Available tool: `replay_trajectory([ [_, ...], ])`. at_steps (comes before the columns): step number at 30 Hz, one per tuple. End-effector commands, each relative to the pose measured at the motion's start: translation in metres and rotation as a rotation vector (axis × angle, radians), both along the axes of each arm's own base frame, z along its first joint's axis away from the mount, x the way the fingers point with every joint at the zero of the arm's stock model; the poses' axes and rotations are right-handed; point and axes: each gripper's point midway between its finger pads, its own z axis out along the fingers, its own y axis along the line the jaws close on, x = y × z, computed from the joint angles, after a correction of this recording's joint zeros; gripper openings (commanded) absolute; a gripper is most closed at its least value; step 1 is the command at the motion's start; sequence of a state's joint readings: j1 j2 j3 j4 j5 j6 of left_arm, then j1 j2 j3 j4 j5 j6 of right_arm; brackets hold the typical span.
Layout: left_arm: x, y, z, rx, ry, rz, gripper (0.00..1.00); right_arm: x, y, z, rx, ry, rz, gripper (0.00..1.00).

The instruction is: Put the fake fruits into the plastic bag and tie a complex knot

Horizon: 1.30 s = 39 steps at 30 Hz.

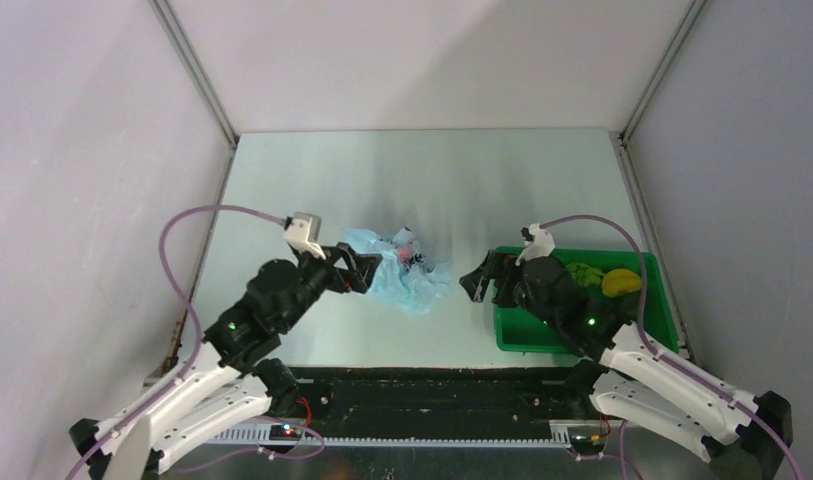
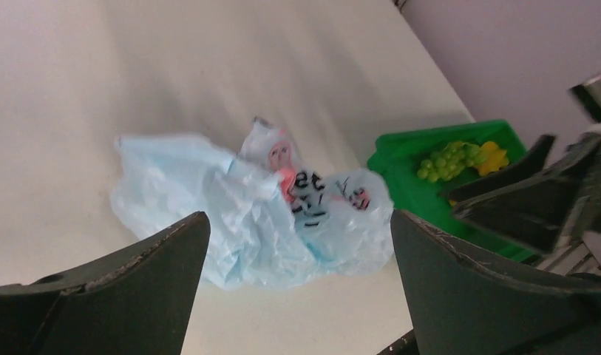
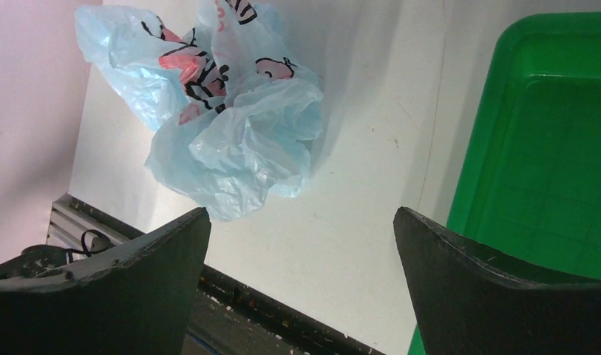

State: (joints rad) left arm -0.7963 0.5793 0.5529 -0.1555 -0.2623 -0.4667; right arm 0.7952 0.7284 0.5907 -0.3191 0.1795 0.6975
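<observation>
Near the table's middle, crumpled and flat: the plastic bag, just ahead of the left gripper, spread wide, holding nothing. Farther from the right gripper, likewise spread and empty. By the right edge, in the green tray: grapes and yellow fruit, behind the right wrist. Probably the right arm's pick, after turning back.

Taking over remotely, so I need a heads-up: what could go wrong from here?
1. The plastic bag lies crumpled, no open mouth showing; the grapes and yellow fruit, now in the green tray, may roll off it.
2. The left gripper and right gripper, both open, face the bag from opposite sides; reaching together they could collide.
</observation>
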Motion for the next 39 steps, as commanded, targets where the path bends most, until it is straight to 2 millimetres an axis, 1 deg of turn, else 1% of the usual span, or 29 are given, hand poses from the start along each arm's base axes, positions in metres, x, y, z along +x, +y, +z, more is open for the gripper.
replay_trajectory([
  [1,-0.011,0.012,0.011,0.217,0.088,-0.046,0.99,0.019,0.014,0.019,0.048,-0.068,-0.059,0.99],
  [2,-0.005,0.008,0.027,0.241,0.067,-0.059,0.99,0.019,0.018,0.016,0.040,-0.058,-0.053,0.99],
  [3,-0.001,0.010,0.031,0.262,0.068,-0.053,0.99,0.021,0.020,0.020,0.045,-0.067,-0.058,0.99],
  [4,0.006,0.007,0.039,0.284,0.054,-0.056,0.99,0.019,0.025,0.018,0.043,-0.058,-0.052,0.99],
  [5,0.014,0.009,0.046,0.280,0.042,-0.038,0.99,0.019,0.028,0.021,0.048,-0.064,-0.053,0.99],
  [6,0.019,0.006,0.049,0.285,0.034,-0.049,0.99,0.018,0.030,0.019,0.063,-0.043,-0.075,0.99],
  [7,0.029,0.009,0.055,0.265,0.016,-0.026,0.99,0.019,0.029,0.020,0.064,-0.039,-0.106,0.99],
  [8,0.034,0.007,0.054,0.258,0.020,-0.034,1.00,0.020,0.030,0.022,0.088,-0.028,-0.130,0.99],
  [9,0.042,0.013,0.057,0.244,0.015,-0.006,0.99,0.018,0.035,0.025,0.106,-0.032,-0.126,0.99],
  [10,0.045,0.013,0.053,0.242,0.027,-0.012,0.99,0.019,0.035,0.027,0.123,-0.035,-0.148,0.99],
  [11,0.047,0.019,0.052,0.243,0.035,0.001,0.99,0.017,0.040,0.032,0.142,-0.044,-0.141,0.99],
  [13,0.044,0.028,0.045,0.272,0.029,0.016,0.99,0.018,0.043,0.037,0.163,-0.062,-0.163,0.99],
  [16,0.040,0.042,0.041,0.326,0.005,0.044,0.99,0.024,0.044,0.047,0.181,-0.107,-0.183,0.99],
  [17,0.040,0.047,0.043,0.343,-0.008,0.055,0.99,0.026,0.045,0.046,0.165,-0.118,-0.177,0.99],
  [18,0.039,0.049,0.042,0.353,-0.009,0.059,0.99,0.028,0.045,0.049,0.161,-0.126,-0.183,1.00],
  [19,0.039,0.053,0.040,0.366,-0.013,0.075,0.99,0.031,0.045,0.045,0.130,-0.125,-0.189,0.99],
  [21,0.041,0.059,0.037,0.385,-0.014,0.107,0.99,0.034,0.047,0.043,0.094,-0.104,-0.206,0.99],
  [22,0.040,0.063,0.033,0.400,-0.002,0.115,0.99,0.034,0.045,0.036,0.068,-0.084,-0.211,0.99],
  [23,0.040,0.067,0.027,0.419,0.007,0.136,0.99,0.034,0.048,0.030,0.062,-0.064,-0.215,0.99],
  [25,0.040,0.073,0.023,0.434,0.017,0.161,0.99,0.032,0.054,0.021,0.060,-0.031,-0.208,0.99],
  [26,0.039,0.074,0.022,0.439,0.023,0.165,0.99,0.031,0.060,0.021,0.074,-0.026,-0.200,1.00],
  [28,0.038,0.075,0.026,0.429,0.018,0.168,0.99,0.031,0.074,0.012,0.076,-0.005,-0.171,0.99],
  [29,0.037,0.073,0.028,0.413,0.015,0.162,0.99,0.029,0.080,0.009,0.086,0.010,-0.152,0.99],
  [31,0.035,0.069,0.033,0.379,0.005,0.153,0.99,0.027,0.094,-0.002,0.093,0.041,-0.126,1.00],
  [32,0.033,0.066,0.035,0.358,0.000,0.141,0.99,0.026,0.097,-0.012,0.078,0.066,-0.128,0.99],
  [34,0.031,0.059,0.044,0.298,-0.005,0.122,0.99,0.023,0.099,-0.027,0.059,0.108,-0.140,0.99],
  [36,0.028,0.056,0.054,0.263,-0.021,0.112,0.99,0.019,0.098,-0.037,0.037,0.131,-0.146,0.98],
  [38,0.027,0.054,0.064,0.239,-0.038,0.105,1.00,0.019,0.099,-0.040,0.024,0.126,-0.142,0.90],
  [39,0.027,0.054,0.067,0.233,-0.043,0.104,0.99,0.020,0.101,-0.037,0.026,0.110,-0.143,0.81],
])
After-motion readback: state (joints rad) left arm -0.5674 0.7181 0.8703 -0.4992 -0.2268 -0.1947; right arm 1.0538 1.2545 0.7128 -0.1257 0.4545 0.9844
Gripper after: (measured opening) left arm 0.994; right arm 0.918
